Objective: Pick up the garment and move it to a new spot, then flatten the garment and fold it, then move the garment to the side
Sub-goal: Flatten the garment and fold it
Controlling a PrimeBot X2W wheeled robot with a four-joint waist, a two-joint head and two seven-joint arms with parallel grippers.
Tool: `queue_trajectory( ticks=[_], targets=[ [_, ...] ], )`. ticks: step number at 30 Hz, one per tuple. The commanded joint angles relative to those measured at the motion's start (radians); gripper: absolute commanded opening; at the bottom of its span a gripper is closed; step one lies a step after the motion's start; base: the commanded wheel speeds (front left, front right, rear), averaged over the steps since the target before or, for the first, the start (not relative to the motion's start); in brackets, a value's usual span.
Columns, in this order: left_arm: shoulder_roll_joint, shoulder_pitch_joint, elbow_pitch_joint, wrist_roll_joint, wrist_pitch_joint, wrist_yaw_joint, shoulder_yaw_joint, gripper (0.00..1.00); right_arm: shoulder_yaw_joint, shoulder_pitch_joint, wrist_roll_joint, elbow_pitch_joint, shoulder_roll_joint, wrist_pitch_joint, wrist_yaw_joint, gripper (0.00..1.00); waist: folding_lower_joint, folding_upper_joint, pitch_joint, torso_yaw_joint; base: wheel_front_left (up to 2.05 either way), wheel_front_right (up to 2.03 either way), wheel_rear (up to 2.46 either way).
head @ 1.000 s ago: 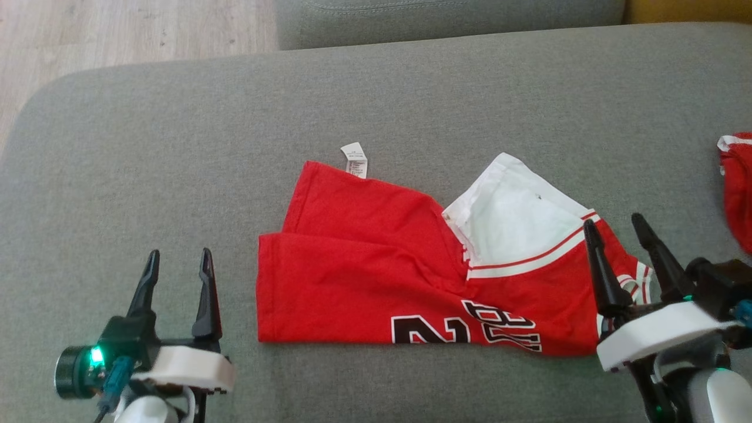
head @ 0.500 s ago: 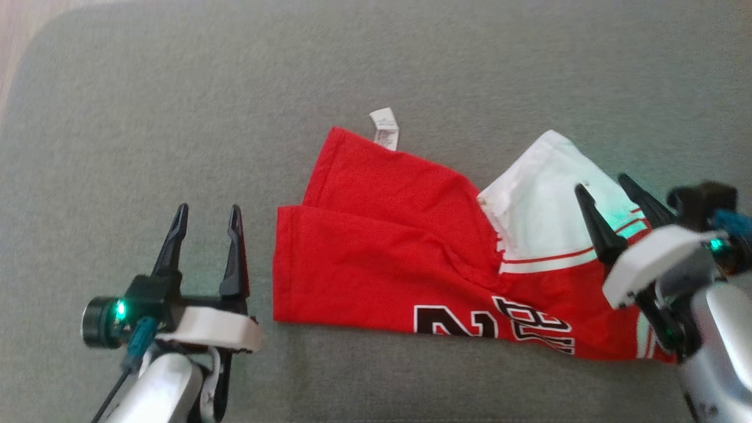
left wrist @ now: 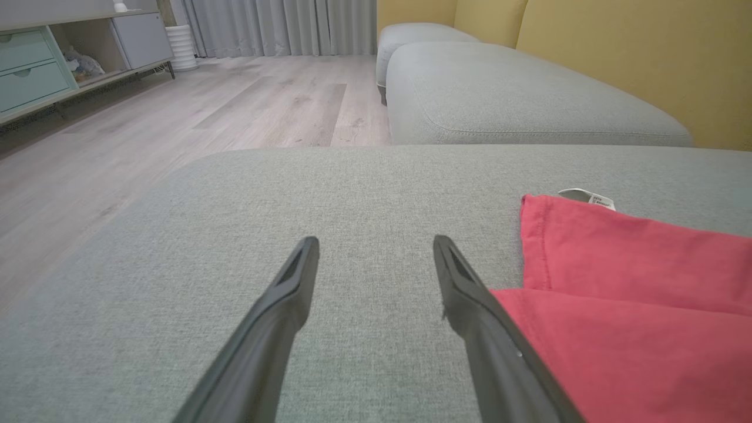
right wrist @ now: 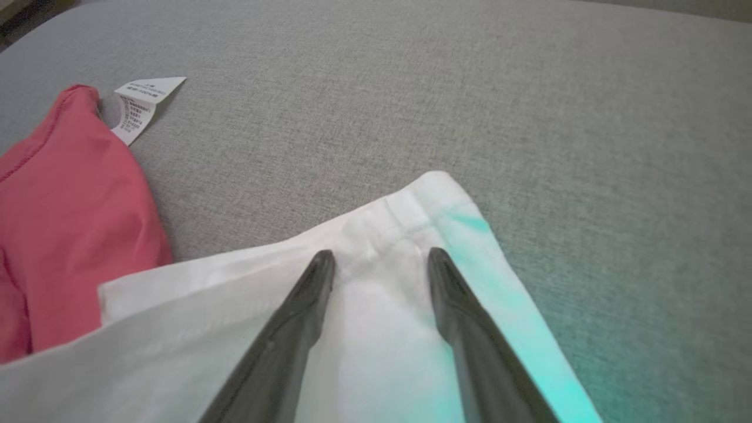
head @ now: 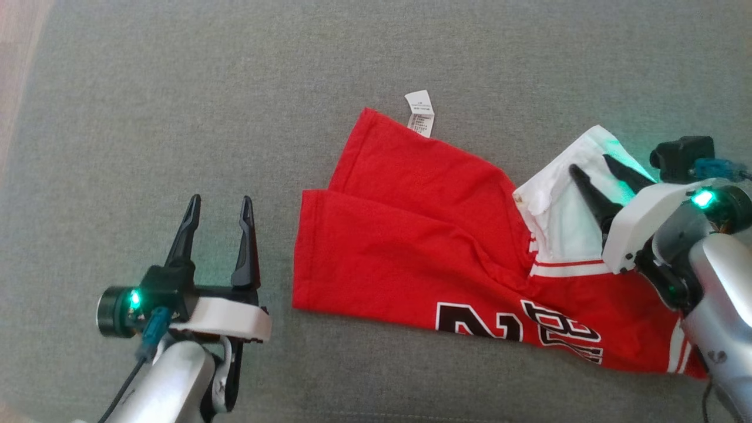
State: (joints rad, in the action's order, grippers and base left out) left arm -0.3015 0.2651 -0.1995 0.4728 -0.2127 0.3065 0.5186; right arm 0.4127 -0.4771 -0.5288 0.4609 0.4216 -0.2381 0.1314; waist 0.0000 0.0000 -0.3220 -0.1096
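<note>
The garment (head: 411, 235) is a red jersey with black numbers, lying partly folded on the grey sofa cushion (head: 176, 88). Its white sleeve (head: 564, 217) is turned up at the right end. My right gripper (head: 590, 164) reaches over that sleeve. In the right wrist view, the right gripper (right wrist: 380, 255) has its fingers apart, tips resting on the white sleeve (right wrist: 194, 305) near its hem. My left gripper (head: 220, 202) stands open on bare cushion just left of the garment's left edge. In the left wrist view, the left gripper (left wrist: 376, 241) has the garment (left wrist: 634, 294) beside its right finger.
A white care label (head: 420, 113) sticks out from the garment's far edge. Wooden floor (left wrist: 176, 117) lies beyond the cushion's left end, with a cabinet (left wrist: 35, 64) along the wall. A second grey cushion (left wrist: 499, 94) and a yellow backrest (left wrist: 617, 53) stand farther off.
The head camera has tilted and shifted. My right gripper has moved forward over the white sleeve, lowered its tips onto it and narrowed its jaws a little. The left gripper stays open beside the garment.
</note>
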Motion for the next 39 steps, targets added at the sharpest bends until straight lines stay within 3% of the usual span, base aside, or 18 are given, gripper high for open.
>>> queue_trajectory(
  ticks=[1, 8, 15, 22, 26, 27, 28, 33, 39],
  targets=[
    [-0.015, 0.032, 0.017, -0.003, -0.012, -0.004, -0.037, 1.0, 0.021, 0.007, -0.014, -0.019, 0.02, -0.006, -0.001, 0.0, 0.0, 0.0, 0.007, 0.006, 0.0, 0.0, 0.0],
    [-0.024, 0.02, 0.01, 0.001, -0.018, 0.001, -0.045, 1.0, 0.023, 0.033, -0.024, -0.086, 0.036, 0.044, -0.001, 0.0, 0.0, 0.0, 0.035, 0.037, 0.0, 0.0, 0.0],
    [-0.046, -0.006, 0.016, 0.01, -0.018, 0.01, -0.058, 1.0, -0.071, 0.199, -0.011, -0.297, 0.02, 0.085, -0.001, 0.0, 0.0, 0.0, 0.077, 0.082, 0.0, 0.0, 0.0],
    [-0.068, -0.049, 0.044, 0.022, -0.011, 0.028, -0.071, 1.0, -0.323, 0.535, 0.022, -0.432, -0.11, -0.006, -0.001, 0.0, 0.0, 0.0, 0.11, 0.115, 0.0, 0.0, 0.0],
    [-0.081, -0.063, 0.06, 0.027, -0.004, 0.035, -0.077, 1.0, -0.41, 0.623, 0.049, -0.45, -0.2, -0.047, -0.001, 0.0, 0.0, 0.0, 0.112, 0.131, 0.0, 0.0, 0.0],
    [-0.082, -0.064, 0.064, 0.027, -0.001, 0.036, -0.076, 1.0, -0.421, 0.631, 0.056, -0.451, -0.218, -0.052, -0.001, 0.37, 0.0, 0.0, 0.112, 0.132, 0.0, 0.0, 0.0],
    [-0.084, -0.066, 0.067, 0.027, 0.003, 0.038, -0.075, 1.0, -0.429, 0.632, 0.063, -0.456, -0.231, -0.049, -0.001, 1.0, 0.0, 0.0, 0.112, 0.134, 0.0, 0.0, 0.0],
    [-0.091, -0.072, 0.082, 0.026, 0.014, 0.045, -0.072, 1.0, -0.477, 0.612, 0.097, -0.5, -0.264, 0.008, -0.001, 1.0, 0.0, 0.0, 0.116, 0.137, 0.0, 0.0, 0.0],
    [-0.099, -0.09, 0.099, 0.028, 0.022, 0.06, -0.072, 1.0, -0.501, 0.545, 0.198, -0.621, -0.226, 0.144, -0.001, 1.0, 0.0, 0.0, 0.129, 0.138, 0.0, 0.0, 0.0]
  ],
)
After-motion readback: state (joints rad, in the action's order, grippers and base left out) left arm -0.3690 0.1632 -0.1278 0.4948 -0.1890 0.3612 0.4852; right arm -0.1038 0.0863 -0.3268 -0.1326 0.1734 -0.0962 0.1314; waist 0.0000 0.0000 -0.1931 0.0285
